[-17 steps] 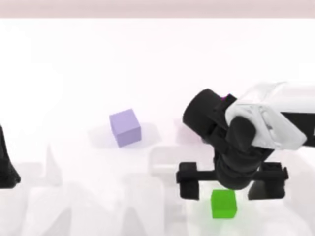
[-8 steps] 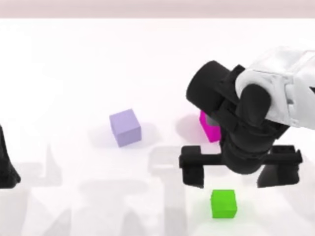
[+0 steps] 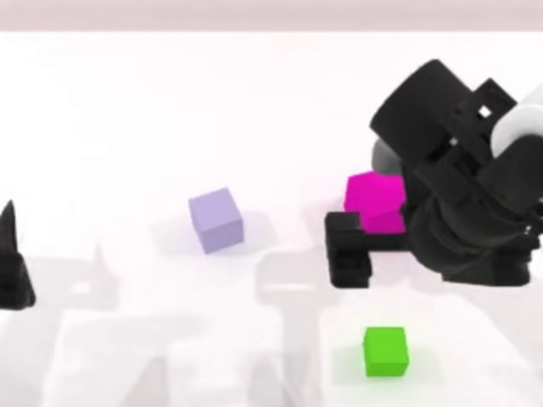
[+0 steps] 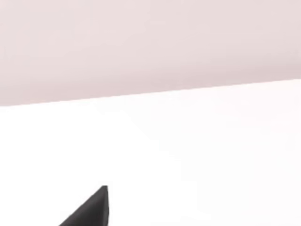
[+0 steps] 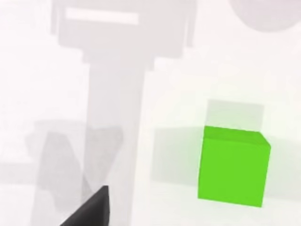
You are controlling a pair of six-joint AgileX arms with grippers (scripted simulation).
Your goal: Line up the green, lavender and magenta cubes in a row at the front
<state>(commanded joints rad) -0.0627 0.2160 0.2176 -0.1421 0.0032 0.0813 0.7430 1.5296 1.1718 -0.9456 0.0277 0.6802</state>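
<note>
3 cubes total on the table point(image 3: 127, 102): 1 green cube point(image 3: 386, 351) lower right of centre, 1 lavender cube point(image 3: 216, 220) left of centre, 1 magenta cube point(image 3: 375, 201) right of centre. 2 arms: 1 left arm point(image 3: 13, 271) at far left edge, 1 right arm point(image 3: 462, 186) at right.

No readable text

I am seeing no letters, numbers, labels or brand marks showing on anything in view.

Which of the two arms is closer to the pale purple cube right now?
The right gripper is nearer, though not close: it hangs off to the lavender cube's right, over the magenta cube. The left gripper sits parked at the table's far left edge.
</note>
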